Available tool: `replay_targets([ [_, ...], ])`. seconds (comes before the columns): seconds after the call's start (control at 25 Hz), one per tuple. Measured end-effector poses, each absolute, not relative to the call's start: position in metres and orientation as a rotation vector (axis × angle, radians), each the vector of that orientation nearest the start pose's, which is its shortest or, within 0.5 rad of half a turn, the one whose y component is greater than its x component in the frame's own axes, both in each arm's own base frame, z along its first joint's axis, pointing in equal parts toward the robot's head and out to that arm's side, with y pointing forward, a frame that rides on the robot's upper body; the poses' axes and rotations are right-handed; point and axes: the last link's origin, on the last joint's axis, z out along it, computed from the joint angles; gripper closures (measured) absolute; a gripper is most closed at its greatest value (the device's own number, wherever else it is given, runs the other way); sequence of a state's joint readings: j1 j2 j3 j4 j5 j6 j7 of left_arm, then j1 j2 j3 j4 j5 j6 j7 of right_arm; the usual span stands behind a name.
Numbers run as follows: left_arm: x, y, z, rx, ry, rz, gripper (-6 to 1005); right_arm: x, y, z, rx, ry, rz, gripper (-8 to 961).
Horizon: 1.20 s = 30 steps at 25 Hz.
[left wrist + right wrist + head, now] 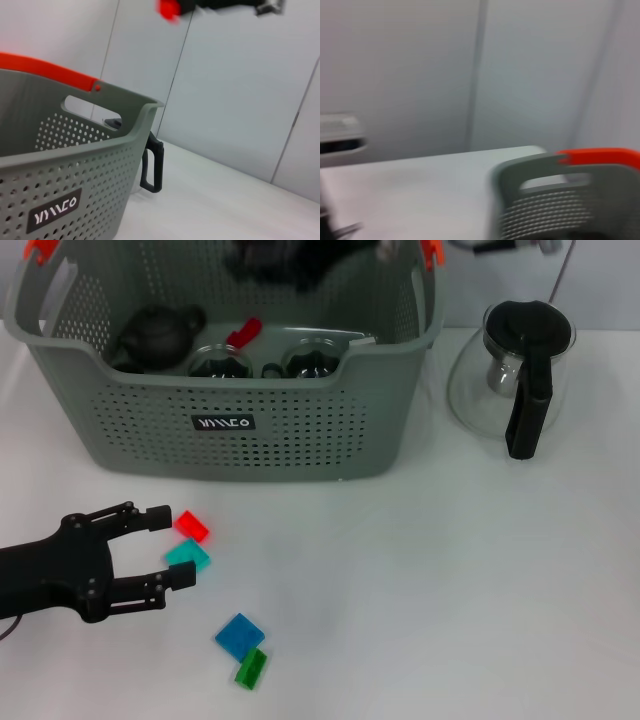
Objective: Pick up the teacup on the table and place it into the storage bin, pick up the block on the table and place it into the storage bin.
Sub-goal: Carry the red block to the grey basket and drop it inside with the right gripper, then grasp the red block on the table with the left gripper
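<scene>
The grey-green storage bin (230, 440) stands at the back of the table, and its wall also fills part of the left wrist view (60, 200). Inside it lie two glass teacups (218, 362), a dark teapot (155, 335) and a red block (243, 333). My left gripper (172, 546) is low over the table at the front left, open. A red block (190, 526) and a teal block (187, 557) lie just at its fingertips. A blue block (240, 634) and a green block (250, 669) lie nearer the front. My right gripper (290, 260) hovers blurred above the bin.
A glass kettle with a black handle and lid (515, 375) stands to the right of the bin. The white table (450, 580) stretches to the right and front. The right wrist view shows a bin corner with an orange-red clip (600, 155).
</scene>
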State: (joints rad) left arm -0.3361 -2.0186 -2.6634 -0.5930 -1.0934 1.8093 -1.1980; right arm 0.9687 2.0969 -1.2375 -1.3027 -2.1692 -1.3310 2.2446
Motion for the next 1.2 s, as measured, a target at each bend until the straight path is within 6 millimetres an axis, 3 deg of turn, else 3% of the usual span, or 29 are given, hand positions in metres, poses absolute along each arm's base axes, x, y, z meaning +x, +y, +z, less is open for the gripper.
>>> replay_targets([
  [0.24,-0.322,0.254,0.036,-2.627,-0.657,-0.859,145,-0.003,0.445,-0.016,-2.692,0.237,0.171,751],
  [0.48,-0.325,0.256,0.037,-2.588,-0.675,-0.853,145,0.011,0.460,-0.034,-2.654,0.277,0.023,732],
  [0.68,-0.326,0.258,0.039,-2.577,-0.710,-0.849,144,0.010,0.461,-0.033,-2.637,0.265,0.039,486],
  [0.96,-0.326,0.259,0.040,-2.574,-0.718,-0.844,144,0.000,0.439,-0.007,-2.679,0.247,0.308,331],
  [1.2,-0.324,0.266,0.048,-2.579,-0.746,-0.815,144,0.025,0.392,0.006,-2.831,0.257,0.448,177],
])
